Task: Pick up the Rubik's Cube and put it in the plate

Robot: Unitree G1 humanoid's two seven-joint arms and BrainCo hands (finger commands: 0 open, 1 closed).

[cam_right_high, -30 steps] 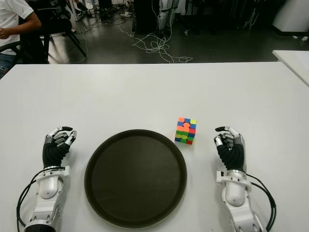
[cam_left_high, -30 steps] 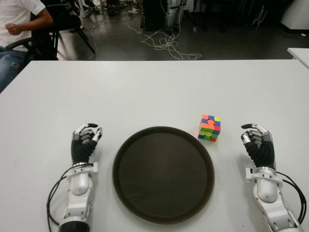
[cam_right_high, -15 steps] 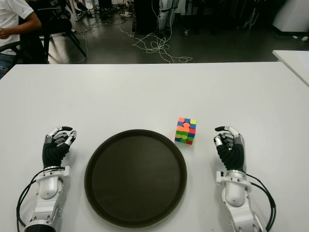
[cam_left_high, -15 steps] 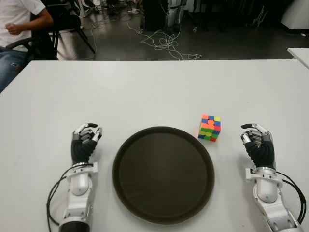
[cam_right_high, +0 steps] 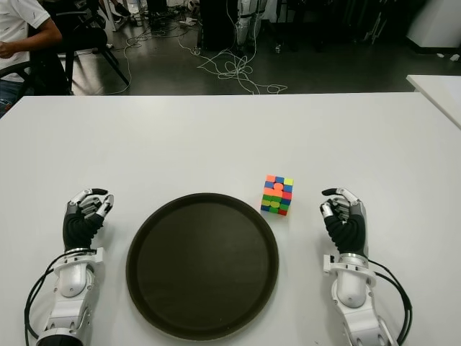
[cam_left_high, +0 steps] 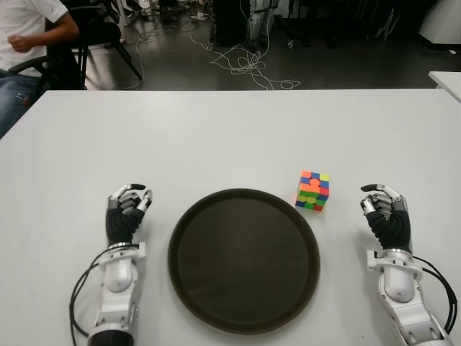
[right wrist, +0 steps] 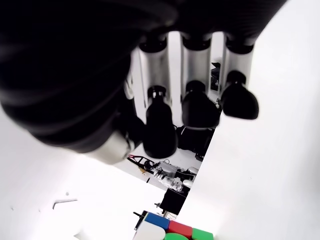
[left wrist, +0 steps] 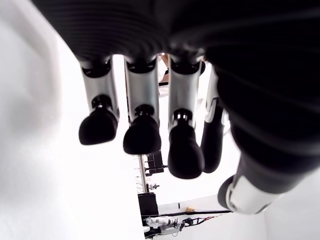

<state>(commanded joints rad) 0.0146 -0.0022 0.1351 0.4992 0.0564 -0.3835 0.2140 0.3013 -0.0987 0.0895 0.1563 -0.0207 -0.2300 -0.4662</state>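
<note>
Right hand (right wrist: pixel 195 107) fingers relaxed, holding nothing; Rubik's Cube (right wrist: pixel 172 232) beyond fingertips, apart.

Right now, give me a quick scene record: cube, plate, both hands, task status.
cube: Rubik's Cube on the white table, just off the plate's far right rim, not held
plate: dark round plate, nothing in it, centred between the hands
left hand: left of the plate, fingers loosely curled, holding nothing
right hand: right of the cube, fingers loosely curled, holding nothing
nearest hand to cube: right hand
task status: pick not yet begun
background: seated person at far left
</note>
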